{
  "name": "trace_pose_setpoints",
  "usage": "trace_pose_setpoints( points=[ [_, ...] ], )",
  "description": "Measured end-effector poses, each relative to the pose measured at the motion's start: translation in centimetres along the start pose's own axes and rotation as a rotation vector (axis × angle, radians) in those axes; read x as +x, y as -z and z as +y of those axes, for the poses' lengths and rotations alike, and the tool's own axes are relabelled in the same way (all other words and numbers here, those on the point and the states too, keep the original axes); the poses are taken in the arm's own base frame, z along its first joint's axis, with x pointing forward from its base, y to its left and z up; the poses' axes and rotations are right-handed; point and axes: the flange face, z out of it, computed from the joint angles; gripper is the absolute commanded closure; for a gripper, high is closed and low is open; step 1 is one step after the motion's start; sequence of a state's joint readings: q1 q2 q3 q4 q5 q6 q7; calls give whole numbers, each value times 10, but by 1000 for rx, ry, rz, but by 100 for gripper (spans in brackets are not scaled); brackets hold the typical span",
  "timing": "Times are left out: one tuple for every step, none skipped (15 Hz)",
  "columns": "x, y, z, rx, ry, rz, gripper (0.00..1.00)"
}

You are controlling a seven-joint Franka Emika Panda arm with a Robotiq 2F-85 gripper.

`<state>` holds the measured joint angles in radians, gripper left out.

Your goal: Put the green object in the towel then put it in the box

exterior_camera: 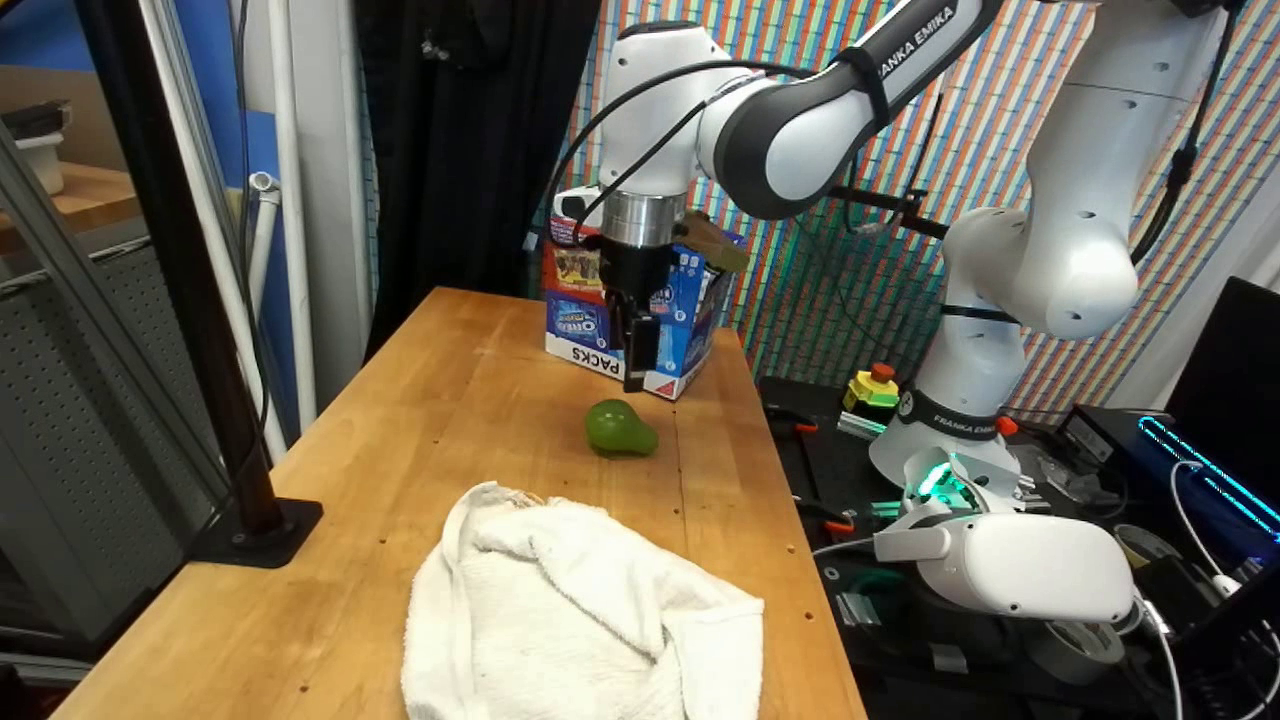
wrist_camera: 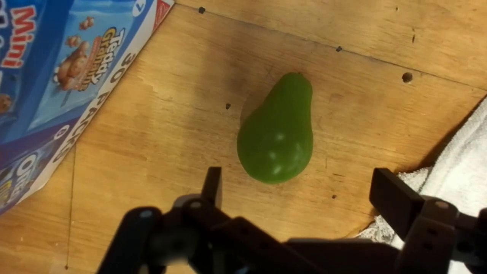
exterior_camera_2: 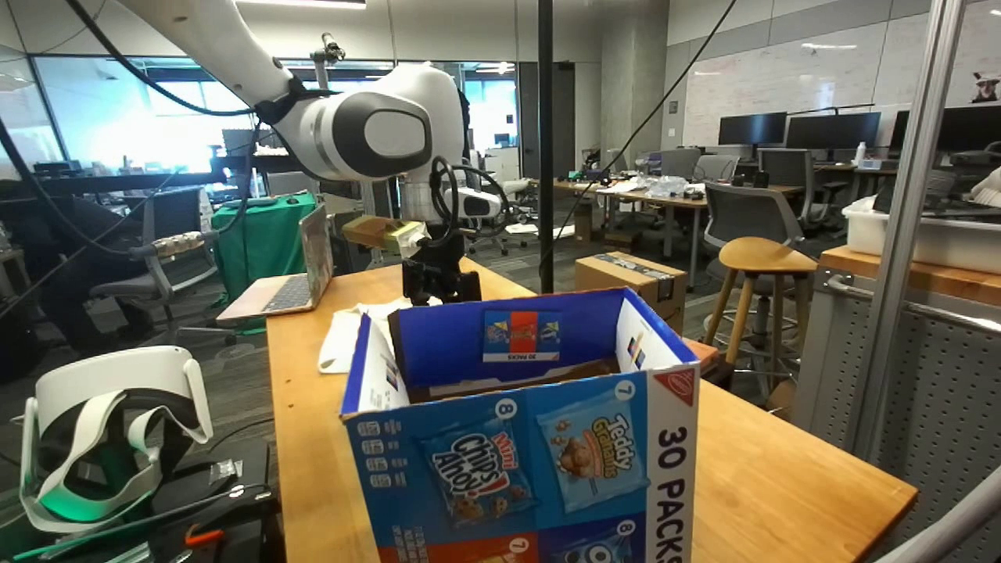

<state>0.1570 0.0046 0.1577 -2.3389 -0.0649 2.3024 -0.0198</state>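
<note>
I count one green pear, one white towel and one blue box, all on the table. My claw hangs above it with two fingers spread wide, and the pear lies loose between box and towel, bare table on every side. The table's long edge runs past the pear; a headset sits beyond it. One black pole stands at the opposite edge. The box's wall is near my claw; a laptop sits past the towel.
</note>
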Motion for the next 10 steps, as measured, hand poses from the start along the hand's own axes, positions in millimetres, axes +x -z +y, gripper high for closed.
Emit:
trace_pose_setpoints(
  points=[
    [1, -6, 2, 2, -2, -9, 0],
    [1, -12, 3, 4, -4, -20, 0],
    [1, -18, 4, 6, -5, -29, 0],
    [1, -23, 4, 8, -6, -38, 0],
    [1, -27, 5, 10, -7, -46, 0],
    [1, -32, 5, 12, -8, -54, 0],
    [1, -36, 6, 14, -9, -63, 0],
    [1, -40, 6, 15, -9, -71, 0],
    [1, -44, 6, 17, -9, -78, 0],
    [0, -47, 6, 19, -9, -85, 0]
  ],
)
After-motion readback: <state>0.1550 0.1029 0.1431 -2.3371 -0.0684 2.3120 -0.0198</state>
